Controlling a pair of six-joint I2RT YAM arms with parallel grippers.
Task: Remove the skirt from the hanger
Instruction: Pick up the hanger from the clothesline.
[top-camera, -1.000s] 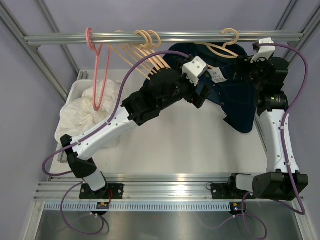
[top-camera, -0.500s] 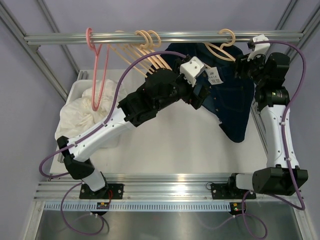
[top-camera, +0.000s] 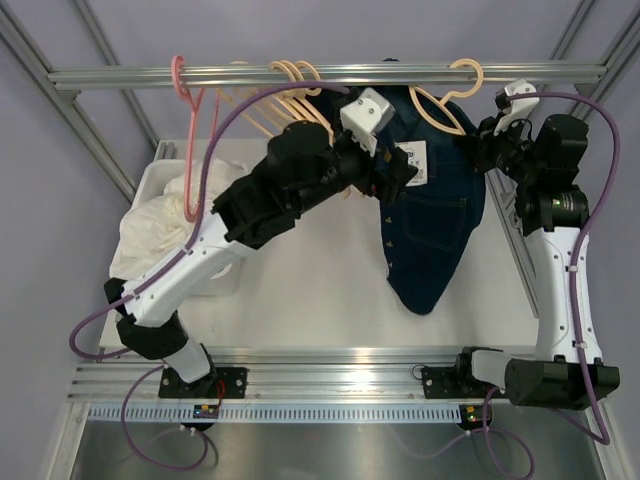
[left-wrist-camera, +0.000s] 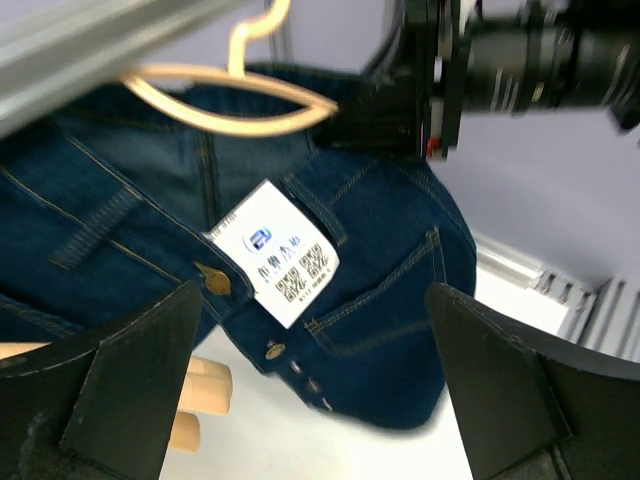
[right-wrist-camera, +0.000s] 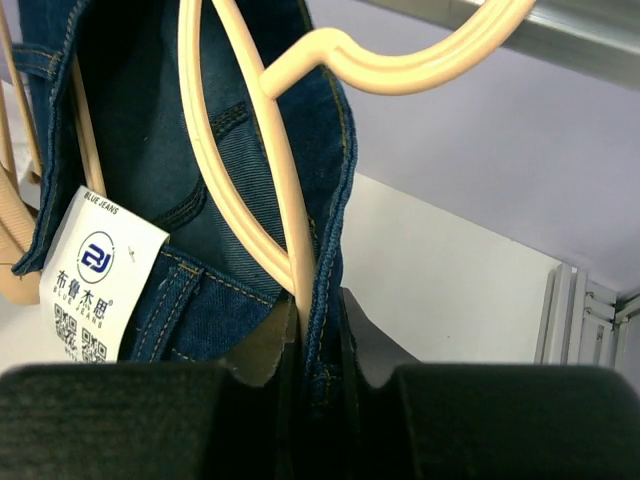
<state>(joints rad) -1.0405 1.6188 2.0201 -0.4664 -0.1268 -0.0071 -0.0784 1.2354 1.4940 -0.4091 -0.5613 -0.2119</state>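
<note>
The dark blue denim skirt (top-camera: 432, 215) hangs on a beige hanger (top-camera: 455, 95) hooked over the top rail, its white label (top-camera: 412, 160) facing out. My right gripper (top-camera: 487, 150) is at the skirt's right upper corner. In the right wrist view it (right-wrist-camera: 318, 330) is shut on the skirt's waistband (right-wrist-camera: 335, 150), with the hanger's arm (right-wrist-camera: 272, 170) pinched in beside the cloth. My left gripper (top-camera: 403, 172) is open at the skirt's left side. In the left wrist view its fingers (left-wrist-camera: 120, 390) stand wide apart in front of the skirt (left-wrist-camera: 390, 260) and hanger (left-wrist-camera: 290, 87), touching neither.
Several empty beige hangers (top-camera: 290, 90) and a pink one (top-camera: 190, 110) hang left on the rail (top-camera: 120, 76). A white bin (top-camera: 155, 175) with white cloth stands back left. Slanted frame posts run along both sides. The right arm (left-wrist-camera: 520, 60) is close beside the skirt.
My right gripper has closed on the waistband and hanger arm. The skirt has swung left and now hangs straight down. My left arm has risen toward the rail.
</note>
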